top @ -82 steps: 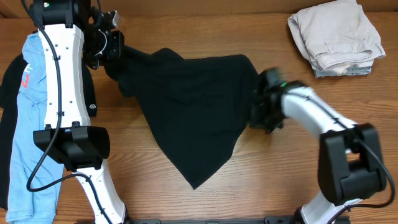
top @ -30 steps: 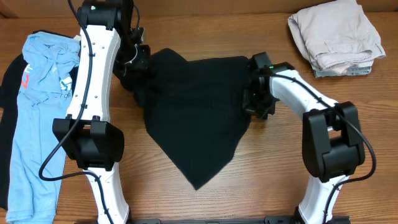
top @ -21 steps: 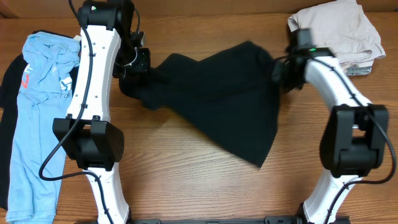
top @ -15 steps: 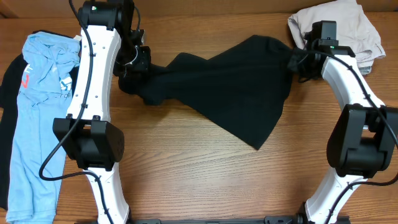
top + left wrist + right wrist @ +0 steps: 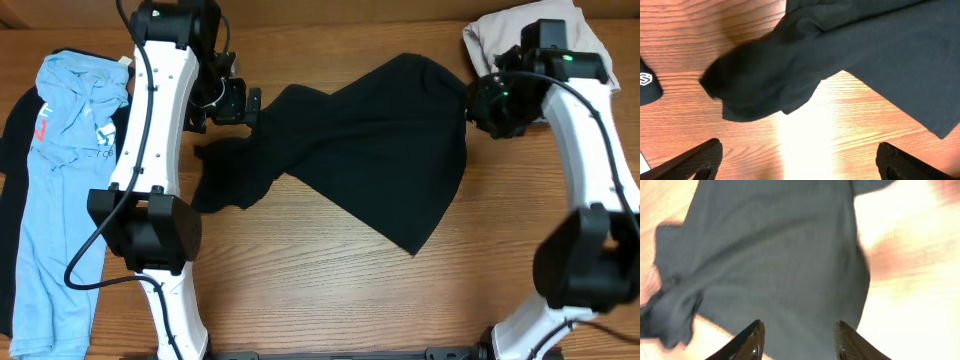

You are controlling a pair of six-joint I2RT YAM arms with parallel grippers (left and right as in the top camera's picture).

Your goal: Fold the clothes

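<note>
Half a second ago the black T-shirt [image 5: 370, 140] was pulled taut between the two arms, one end bunched in each set of fingers; now both have let go. The left gripper [image 5: 238, 103] has its fingers spread as wide as they go, and the wrist view shows nothing between them but bare table [image 5: 300, 300]. The end of the shirt it was holding has dropped and slumped into a loose lump on the wood, just below and a little to the near side of that gripper, no longer touching it. The right gripper [image 5: 495, 105] has also parted its fingers, though less widely, and the arm has swung further out to the right than it was a moment ago. From its own camera the shirt [image 5: 780, 255] fills the view beyond the open fingers, blurred, and nothing is pinched between them. From overhead, the shirt's far corner lies just beside the right gripper on its inner side, and I can't tell whether cloth and fingers touch. The rest of the shirt spreads from there across the table towards the left gripper, with a long point hanging down towards the near edge, much where it was before. Behind the right gripper sit the beige garments [image 5: 500, 35], and well out beyond the left arm lies the light blue tee [image 5: 60, 150], neither moved.
</note>
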